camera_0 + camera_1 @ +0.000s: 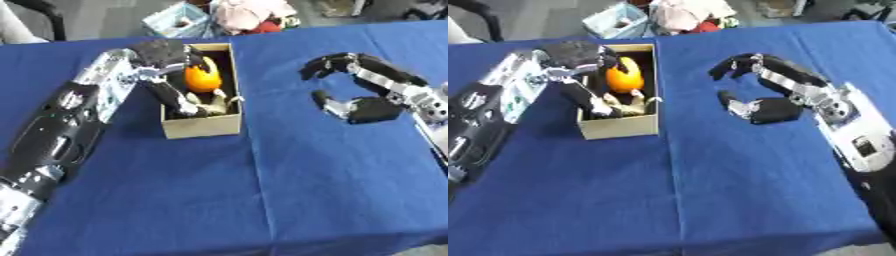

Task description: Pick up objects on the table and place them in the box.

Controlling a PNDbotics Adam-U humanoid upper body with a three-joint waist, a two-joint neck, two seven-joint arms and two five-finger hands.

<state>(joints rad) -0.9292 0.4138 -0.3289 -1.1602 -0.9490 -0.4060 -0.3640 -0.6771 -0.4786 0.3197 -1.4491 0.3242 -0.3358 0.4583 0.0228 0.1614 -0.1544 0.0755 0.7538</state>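
Surface: table w/ blue cloth [306, 190], creased down the middle; clutter and a pale blue bin seen beyond the far edge.

Item 1, box [202, 126]: open cardboard, upright, left of centre. Contents: orange rounded obj. [202, 80] at the far end; pale, irregular obj. [213, 104] at the near end, type not made out.

Item 2, left hand [171, 90]: reached into the box from its left side, fingers extended downward beside the pale obj.; nothing is seen clamped, though whether the tips touch it cannot be told.

Item 3, right hand [767, 107]: held over bare cloth well right of the box, fingers and thumb curved apart in a wide C, nothing held between them.

Status: two objs. are judged already boxed. No further loose objs. are seen on the cloth in either view, so the task is judged near complete; poss. only the left hand's withdrawal is left.
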